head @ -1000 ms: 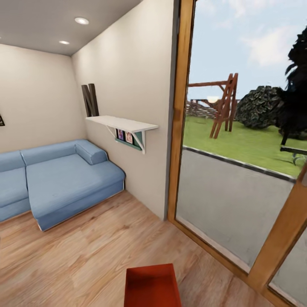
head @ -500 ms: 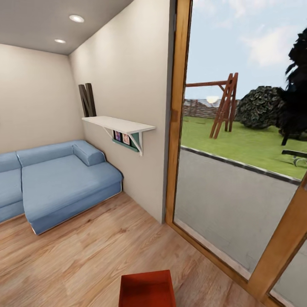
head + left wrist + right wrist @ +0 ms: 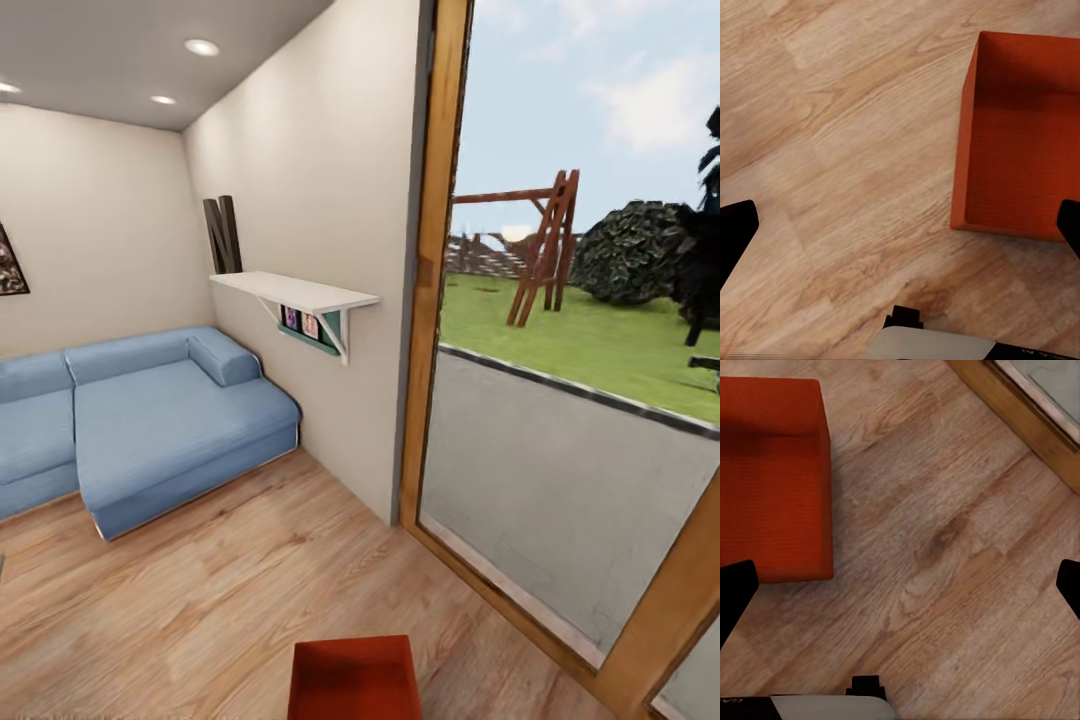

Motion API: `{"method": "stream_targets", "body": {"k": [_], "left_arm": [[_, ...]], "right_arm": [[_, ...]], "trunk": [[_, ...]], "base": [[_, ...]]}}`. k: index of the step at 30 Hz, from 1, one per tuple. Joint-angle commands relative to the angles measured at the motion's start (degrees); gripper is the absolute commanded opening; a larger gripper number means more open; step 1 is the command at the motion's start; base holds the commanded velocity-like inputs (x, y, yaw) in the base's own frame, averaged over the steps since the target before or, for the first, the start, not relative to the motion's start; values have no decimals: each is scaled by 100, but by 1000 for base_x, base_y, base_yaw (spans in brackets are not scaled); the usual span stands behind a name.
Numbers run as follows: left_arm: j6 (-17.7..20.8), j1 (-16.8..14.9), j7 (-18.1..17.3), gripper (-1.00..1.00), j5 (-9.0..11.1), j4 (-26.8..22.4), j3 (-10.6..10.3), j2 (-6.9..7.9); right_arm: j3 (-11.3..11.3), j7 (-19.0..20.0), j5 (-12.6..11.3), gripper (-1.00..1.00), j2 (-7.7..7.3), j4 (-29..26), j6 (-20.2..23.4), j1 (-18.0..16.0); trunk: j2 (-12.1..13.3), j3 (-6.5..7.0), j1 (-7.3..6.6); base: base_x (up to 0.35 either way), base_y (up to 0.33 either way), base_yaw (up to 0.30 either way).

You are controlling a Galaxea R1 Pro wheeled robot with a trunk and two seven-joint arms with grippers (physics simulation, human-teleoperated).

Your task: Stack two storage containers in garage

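1. A red-orange storage container (image 3: 355, 680) is seen at the lower edge of the head view, resting on the light wood-plank floor (image 3: 220, 590) of the living room; its far rim and open inside are shown, and its near part is cut off by the frame.
2. In the left wrist view the same container (image 3: 1020, 142) is seen from above (finely ribbed bottom, thin straight walls), with the left end effector (image 3: 900, 225) held over the planks beside it; its two dark fingertips (image 3: 735, 232) are spread wide apart, and nothing is held between them.
3. In the right wrist view the container (image 3: 772, 480) lies on the planks, and the right end effector (image 3: 900, 589) is likewise spread wide, with one dark fingertip (image 3: 733, 592) at each edge of the frame and nothing gripped.
4. A wooden door frame (image 3: 1020, 412) is seen running along the floor past the right end effector.
5. Farther on in the head view, a blue sofa (image 3: 150, 430) is set against the beige walls (image 3: 300, 180).
6. A white shelf (image 3: 295, 292) is fixed to the side wall beyond the sofa, with a dark letter-shaped ornament (image 3: 224, 234) standing on it (small pictures are seen under the shelf).
7. Through the tall glass door (image 3: 560, 400), a grey paved strip, a lawn and a wooden swing frame (image 3: 540, 250) are seen outside.
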Motion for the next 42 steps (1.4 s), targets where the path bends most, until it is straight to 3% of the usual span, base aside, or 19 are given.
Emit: {"method": "stream_targets", "body": {"k": [1, 16, 42], "left_arm": [[-22, -7, 7, 100, -8, 8, 22, 0], [-22, -7, 7, 100, -8, 9, 22, 1], [-23, -7, 7, 100, -8, 8, 22, -5]], "right_arm": [[15, -30, 23, 100, 0, 8, -17, -6], [15, -30, 18, 100, 0, 8, -17, -6], [15, -30, 24, 100, 0, 8, -17, -6]], "trunk": [[-11, -12, 3], [-11, -12, 3], [-11, -12, 3]], "base": [[0, 0, 109], [0, 0, 125], [47, -45, -20]]}}
